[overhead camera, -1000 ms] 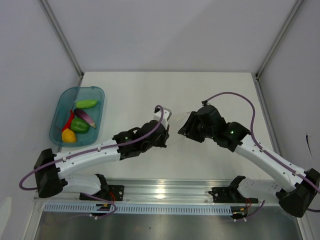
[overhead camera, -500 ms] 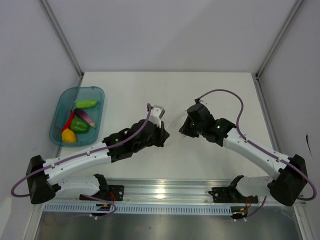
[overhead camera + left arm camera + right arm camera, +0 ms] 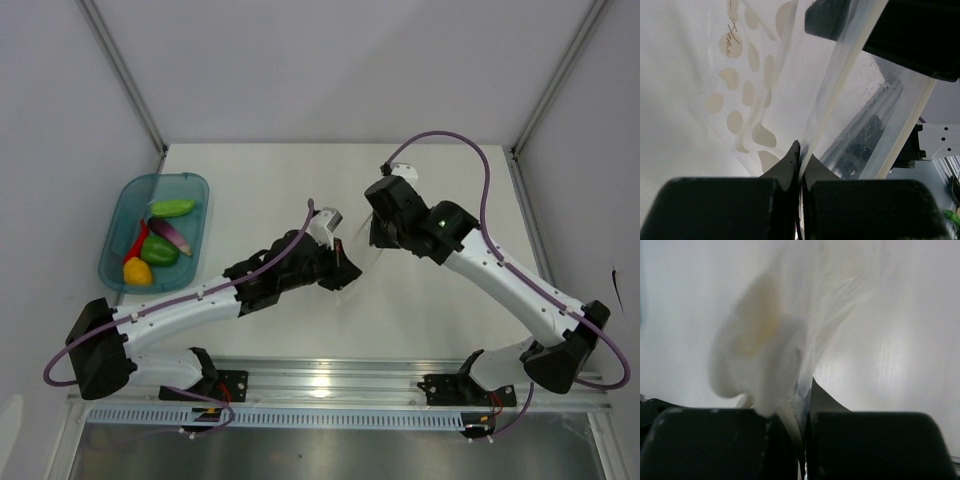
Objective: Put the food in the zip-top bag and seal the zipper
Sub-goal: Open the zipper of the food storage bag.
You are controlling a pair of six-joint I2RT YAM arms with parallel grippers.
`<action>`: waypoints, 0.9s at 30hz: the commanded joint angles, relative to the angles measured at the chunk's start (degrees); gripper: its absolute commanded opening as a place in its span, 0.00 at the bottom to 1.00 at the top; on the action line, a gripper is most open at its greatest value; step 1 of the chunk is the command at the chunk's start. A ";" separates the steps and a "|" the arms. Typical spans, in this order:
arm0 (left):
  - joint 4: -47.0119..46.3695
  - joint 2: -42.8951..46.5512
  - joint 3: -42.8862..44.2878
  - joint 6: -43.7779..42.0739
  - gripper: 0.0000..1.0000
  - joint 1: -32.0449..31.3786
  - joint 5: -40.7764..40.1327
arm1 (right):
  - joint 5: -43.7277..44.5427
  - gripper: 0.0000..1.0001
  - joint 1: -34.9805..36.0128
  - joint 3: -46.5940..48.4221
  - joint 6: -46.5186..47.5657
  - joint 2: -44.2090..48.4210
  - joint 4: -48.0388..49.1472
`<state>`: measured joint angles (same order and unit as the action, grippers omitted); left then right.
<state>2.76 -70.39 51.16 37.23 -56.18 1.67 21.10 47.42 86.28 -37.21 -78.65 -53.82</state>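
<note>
Teal translucent plastic tray (image 3: 192,183), left side of white desk (image 3: 260,180): holds two green toy vegetables (image 3: 172,208), purple eggplant (image 3: 170,234), red chili (image 3: 135,245), yellow pepper (image 3: 138,271).
Clear dotted zip-top bag (image 3: 755,90): raised over mid-desk between both arms.
Left fingers (image 3: 787,165): pinched tight on the bag by its zipper strip (image 3: 840,90).
Right fingers (image 3: 822,400): pinched tight on bag film.

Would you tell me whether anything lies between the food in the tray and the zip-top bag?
Nothing lies on the table between the food in the tray and the zip-top bag. The left end effector, shut on the bag, sits on its tray side; the right end effector grips it too.
</note>
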 commanded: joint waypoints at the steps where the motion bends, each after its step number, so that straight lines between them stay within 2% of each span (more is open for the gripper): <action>1: -4.87 -0.63 -1.49 0.92 0.00 0.90 1.68 | 4.74 0.00 0.13 2.14 6.00 -3.60 -7.70; 3: -4.09 -0.98 -2.55 0.38 0.01 1.69 0.70 | 3.25 0.00 0.04 1.61 7.41 -5.10 -7.61; 5: -3.47 -1.59 -3.95 0.91 0.05 3.44 0.35 | 3.24 0.00 0.30 1.96 7.68 -7.47 -8.66; 9: -3.99 -0.19 -8.26 3.98 0.01 5.91 -0.53 | 4.99 0.00 1.97 3.72 8.73 -10.11 -8.93; 15: -8.39 6.92 -15.72 7.93 0.01 7.67 -1.32 | 2.81 0.00 2.50 7.14 11.02 -13.01 -4.72; 18: -13.12 8.16 -16.79 9.78 0.01 8.54 1.74 | 5.43 0.00 3.20 12.40 11.37 -15.64 -6.46; 23: -27.95 2.12 -14.33 10.31 0.01 8.63 16.77 | 15.26 0.00 7.51 22.86 12.25 -20.84 -13.06; 27: -33.52 -0.62 -14.68 11.81 0.01 8.63 20.38 | 19.49 0.00 8.30 22.71 11.12 -20.40 -15.86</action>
<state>-21.04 -69.58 35.09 47.03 -47.81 15.57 33.41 55.27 107.13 -25.65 -99.66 -64.99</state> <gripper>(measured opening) 0.005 0.003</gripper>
